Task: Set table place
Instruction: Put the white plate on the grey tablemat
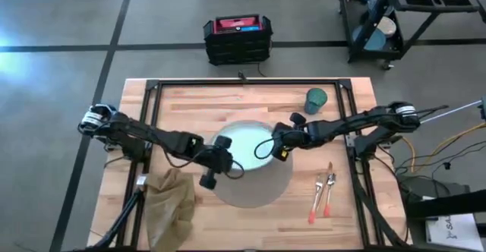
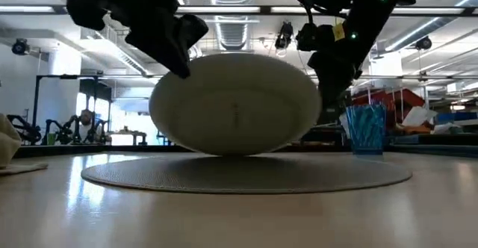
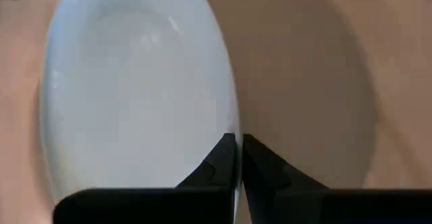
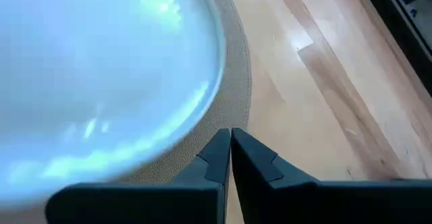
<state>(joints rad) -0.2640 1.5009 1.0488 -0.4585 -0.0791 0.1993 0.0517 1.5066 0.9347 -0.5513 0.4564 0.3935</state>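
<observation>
Plate [image 2: 235, 106] tilted, low view only

A pale blue plate [image 1: 241, 147] is held by the left claw [image 1: 221, 143] alone, pinched on its rim, over a round tan mat [image 1: 254, 191] on the table [image 1: 228, 100].

both arms reach inward over mid-worktop. left end effector [image 1: 221, 143] fingers pinched nearly together, clamping a thin rim. right end effector [image 1: 267, 149] fingers closed, tips meeting. wrists angled down.
</observation>
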